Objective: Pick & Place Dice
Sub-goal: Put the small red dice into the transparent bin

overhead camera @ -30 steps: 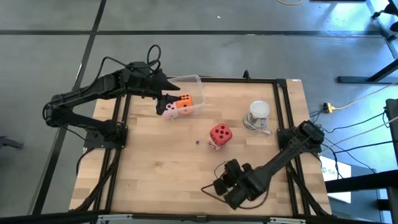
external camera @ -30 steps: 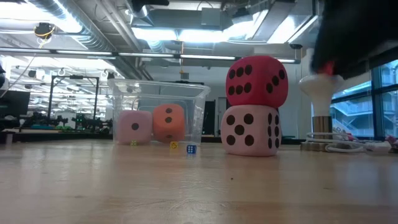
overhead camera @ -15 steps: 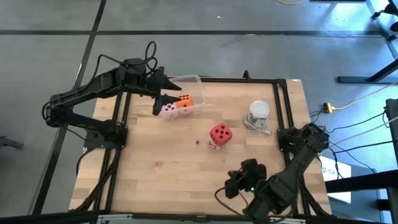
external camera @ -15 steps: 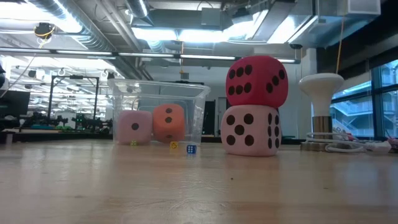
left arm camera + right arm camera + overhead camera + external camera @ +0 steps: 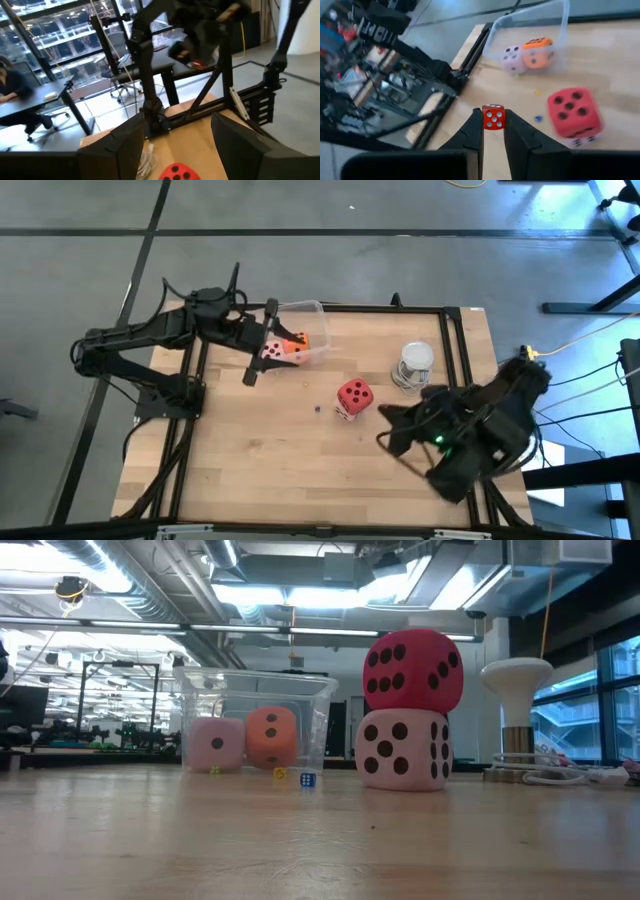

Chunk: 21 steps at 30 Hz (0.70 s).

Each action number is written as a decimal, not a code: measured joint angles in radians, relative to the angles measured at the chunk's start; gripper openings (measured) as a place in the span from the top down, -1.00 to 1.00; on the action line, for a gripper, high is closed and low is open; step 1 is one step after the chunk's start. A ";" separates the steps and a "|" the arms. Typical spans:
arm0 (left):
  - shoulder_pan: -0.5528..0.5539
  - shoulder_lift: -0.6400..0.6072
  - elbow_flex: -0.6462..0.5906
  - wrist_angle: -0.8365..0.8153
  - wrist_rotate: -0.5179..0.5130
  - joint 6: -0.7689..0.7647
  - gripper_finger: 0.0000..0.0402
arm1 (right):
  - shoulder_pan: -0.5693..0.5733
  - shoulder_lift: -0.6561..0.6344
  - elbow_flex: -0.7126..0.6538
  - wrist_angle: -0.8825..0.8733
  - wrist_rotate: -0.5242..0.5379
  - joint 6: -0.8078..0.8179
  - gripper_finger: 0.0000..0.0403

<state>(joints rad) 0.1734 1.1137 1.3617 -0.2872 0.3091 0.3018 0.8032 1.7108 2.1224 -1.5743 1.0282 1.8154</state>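
High view, 4 big dice [image 5: 353,394], 1 tub [image 5: 303,311]

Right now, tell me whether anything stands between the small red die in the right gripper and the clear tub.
The right gripper holds the small red die. The big red die, stacked on a pale pink die, stands close beside the straight path to the clear tub. Nothing else visible intervenes.

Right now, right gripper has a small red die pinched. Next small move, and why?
Probably carry it toward the clear tub. The right gripper is shut on the small red die, raised well short of the tub, which already holds the pink die and orange die. The left gripper hovers at the tub.
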 joint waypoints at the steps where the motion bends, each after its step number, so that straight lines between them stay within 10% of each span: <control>1: -0.003 0.002 0.000 0.002 -0.001 -0.009 -0.11 | 0.000 -0.030 -0.019 0.003 -0.004 -0.016 0.77; 14: -0.010 0.190 0.000 0.349 0.056 -0.096 -0.12 | -0.035 -0.514 -0.407 0.077 -0.004 -0.122 0.77; 21: -0.007 0.296 0.071 0.416 -0.074 -0.096 -0.12 | -0.065 -0.710 -0.562 0.309 -0.091 -0.376 0.77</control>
<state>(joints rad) 0.1661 1.4101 1.4328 0.1290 0.2346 0.2054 0.7378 1.0004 1.5606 -1.2656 0.9377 1.4397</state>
